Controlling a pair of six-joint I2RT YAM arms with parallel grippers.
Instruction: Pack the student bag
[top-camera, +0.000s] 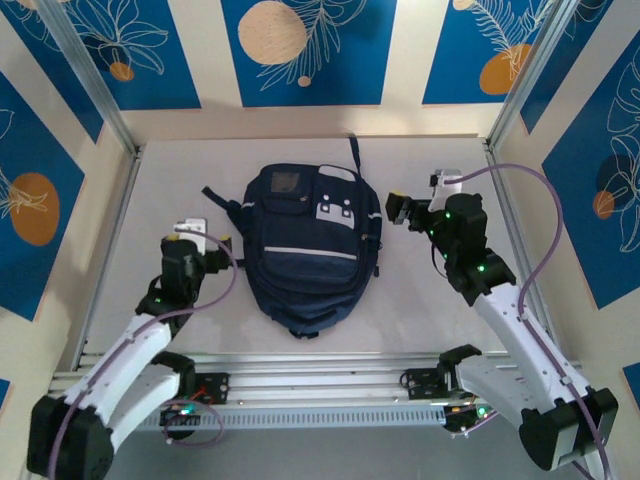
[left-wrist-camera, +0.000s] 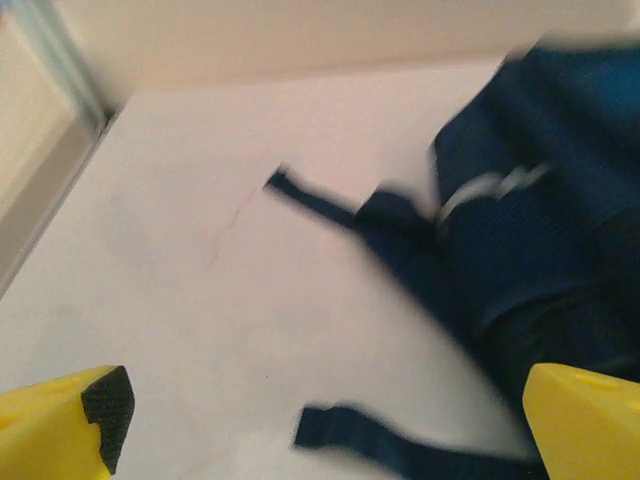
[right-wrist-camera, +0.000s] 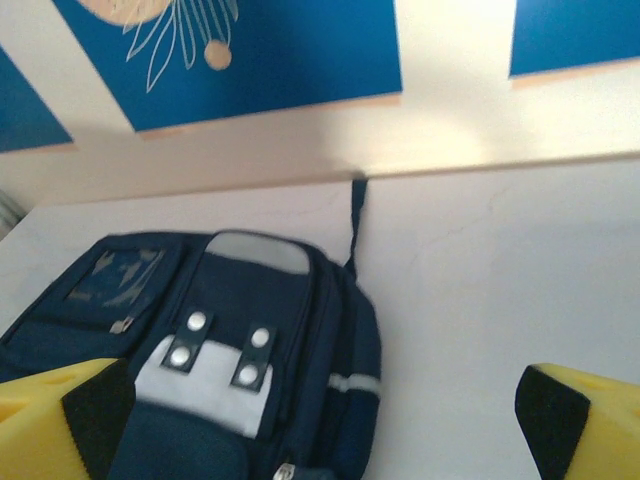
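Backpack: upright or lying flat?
Lying flat: the backpack rests on the table with its grey-white front patch facing up, straps splayed beside it.

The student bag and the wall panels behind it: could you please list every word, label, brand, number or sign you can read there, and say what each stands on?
No text can be read in these views.
student bag: no brand or label legible.
clear window pocket on the bag: faint marks, too blurred to read.
grey-white patch on the bag: only metal studs, no lettering.
blue wall panels: flower outlines and orange discs, no words.
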